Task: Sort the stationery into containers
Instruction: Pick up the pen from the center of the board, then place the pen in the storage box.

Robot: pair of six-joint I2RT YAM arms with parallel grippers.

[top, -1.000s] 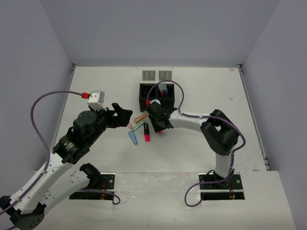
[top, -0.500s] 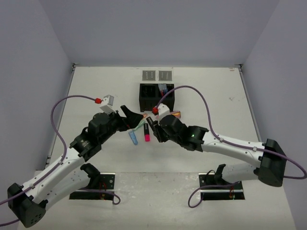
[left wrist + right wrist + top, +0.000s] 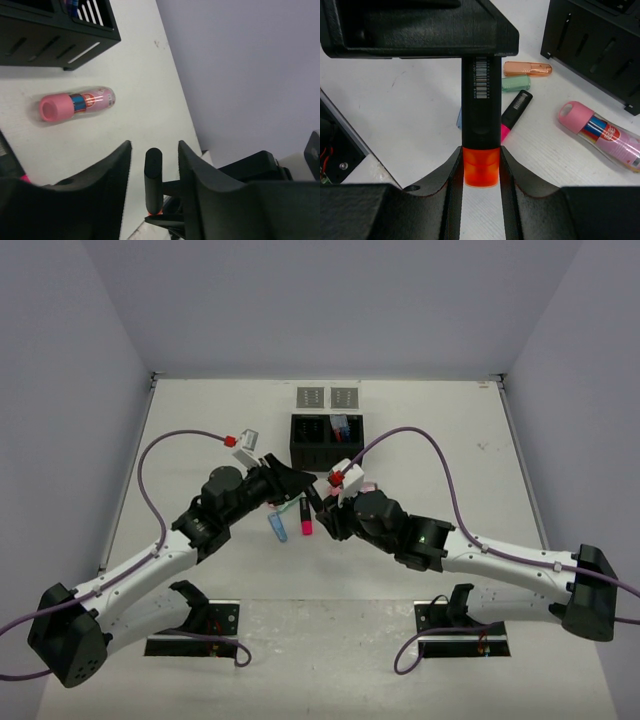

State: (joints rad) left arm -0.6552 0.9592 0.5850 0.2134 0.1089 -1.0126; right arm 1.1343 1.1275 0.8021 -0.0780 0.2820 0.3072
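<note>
Right wrist view: right gripper [image 3: 480, 162] is clamping the orange highlighter [image 3: 481, 100] by its cap, near the black box [image 3: 600, 35]. Left gripper [image 3: 153, 150] is straddling the barrel, spread, not touching. Probably light, stiff, slick plastic, so I'm thinking grab mid-barrel.

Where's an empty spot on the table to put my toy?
The table is bare to the right of the black box, and left of the grey trays. It's crowded in front of the box, where the left gripper and right gripper meet over the highlighters.
</note>
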